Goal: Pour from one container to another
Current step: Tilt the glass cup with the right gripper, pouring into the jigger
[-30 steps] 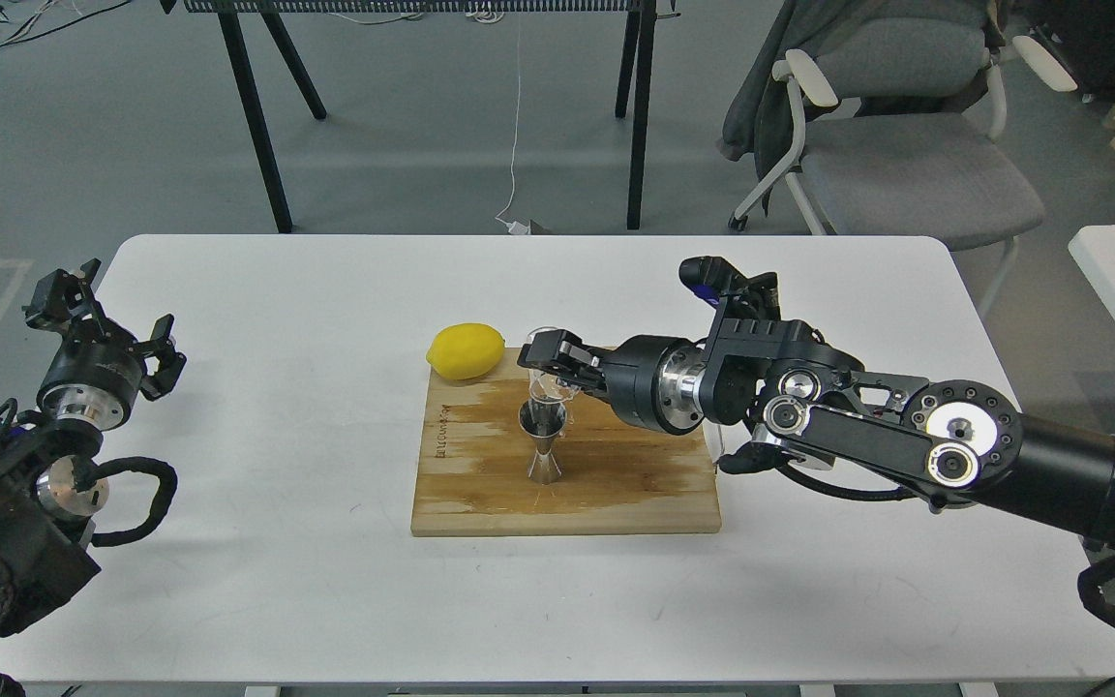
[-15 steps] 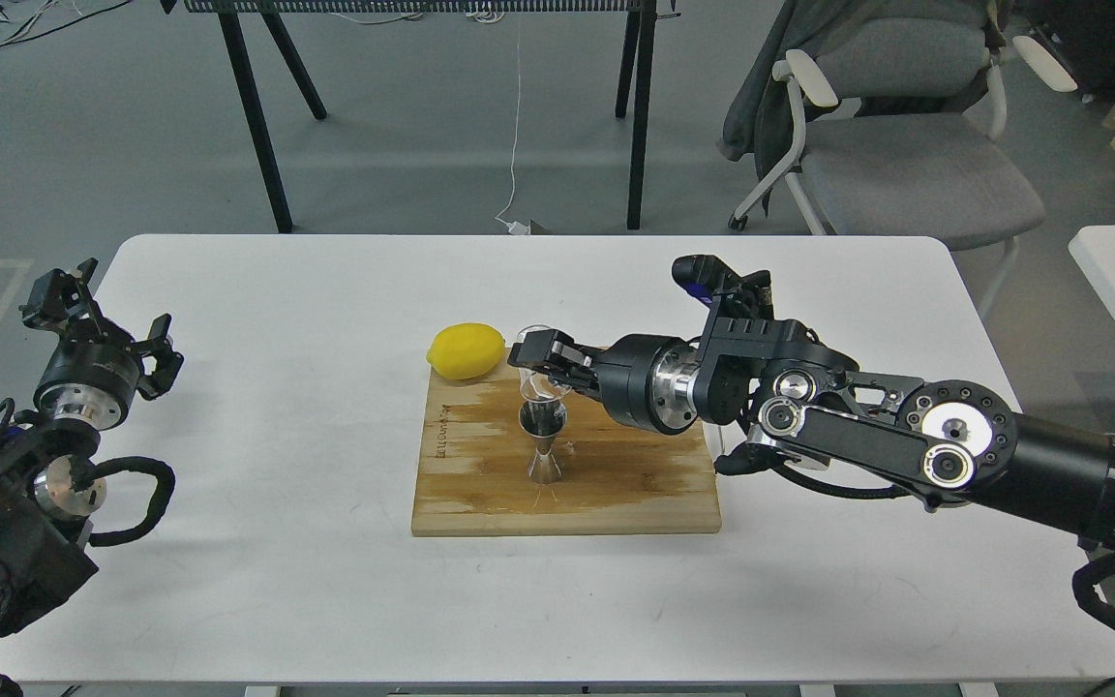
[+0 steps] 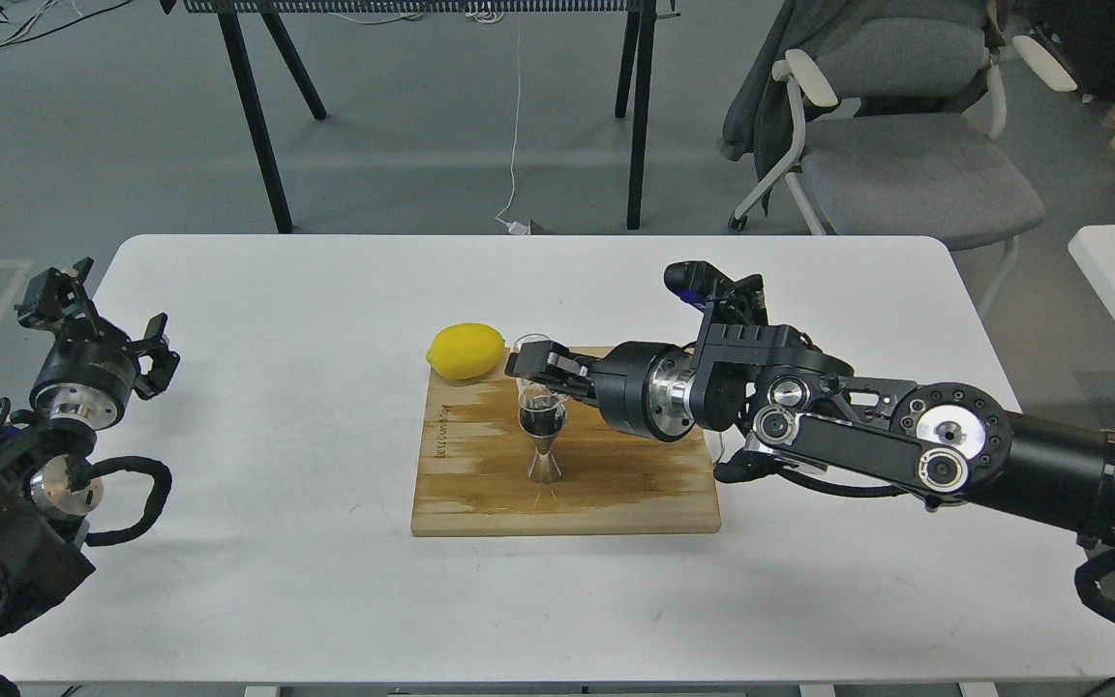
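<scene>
The small clear cup (image 3: 531, 360) hangs just above the top of the steel jigger (image 3: 544, 443), close to upright, its round rim toward the lemon. My right gripper (image 3: 540, 372) is shut on the cup and reaches in from the right over the board. The jigger stands upright on the wooden cutting board (image 3: 616, 494), and its upper cone looks dark inside. My left gripper (image 3: 101, 312) is open with nothing in it, over the table's far left edge and well away from the board.
A yellow lemon (image 3: 466, 350) lies at the board's back left corner, close to the cup. The white table (image 3: 277, 542) carries the board. A grey chair (image 3: 906, 165) and black table legs (image 3: 257, 126) stand behind the table.
My right gripper has shifted a little left with the cup, and the cup has turned back toward upright over the jigger. The jigger's top now looks darker. The left arm has drifted slightly left.
</scene>
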Motion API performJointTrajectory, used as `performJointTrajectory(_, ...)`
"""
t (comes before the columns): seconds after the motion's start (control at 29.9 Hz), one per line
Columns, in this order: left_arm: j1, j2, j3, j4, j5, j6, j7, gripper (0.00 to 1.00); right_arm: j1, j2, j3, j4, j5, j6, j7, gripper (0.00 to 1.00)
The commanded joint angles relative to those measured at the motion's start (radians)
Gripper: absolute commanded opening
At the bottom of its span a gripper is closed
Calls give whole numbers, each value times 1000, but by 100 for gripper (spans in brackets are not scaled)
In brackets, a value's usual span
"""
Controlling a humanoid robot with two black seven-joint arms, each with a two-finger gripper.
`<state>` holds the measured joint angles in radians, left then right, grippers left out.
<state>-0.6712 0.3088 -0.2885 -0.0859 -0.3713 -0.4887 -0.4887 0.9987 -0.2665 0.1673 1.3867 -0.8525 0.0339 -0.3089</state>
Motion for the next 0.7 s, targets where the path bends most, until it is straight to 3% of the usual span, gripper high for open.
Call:
performJointTrajectory(0.0, 1, 0, -1, 0, 0, 0, 0, 100, 4, 3, -5, 0, -3, -2, 4, 26)
performJointTrajectory(0.67, 2, 1, -1, 0, 0, 0, 0, 100, 38, 3, -37, 0, -65, 0, 21, 26)
